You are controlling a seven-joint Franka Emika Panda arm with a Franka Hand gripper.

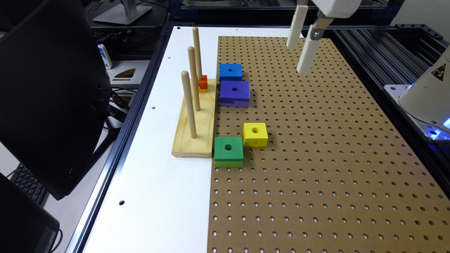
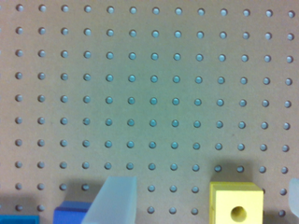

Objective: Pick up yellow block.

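The yellow block [image 1: 255,134] is a small cube with a round hole in its top. It rests on the brown pegboard [image 1: 316,158], touching a corner of the green block [image 1: 228,151]. My gripper [image 1: 298,59] hangs high above the board's far end, well away from the block. In the wrist view the yellow block [image 2: 236,204] sits at the picture's edge between two pale fingers [image 2: 114,200], which stand wide apart with nothing between them. My gripper [image 2: 208,185] is open.
A wooden base with three upright pegs [image 1: 195,119] lies on the white table strip, with a tiny orange block [image 1: 202,83] on it. The blue block [image 1: 230,71] and purple block [image 1: 234,93] sit beside it. A dark monitor [image 1: 49,91] stands at the exterior view's left.
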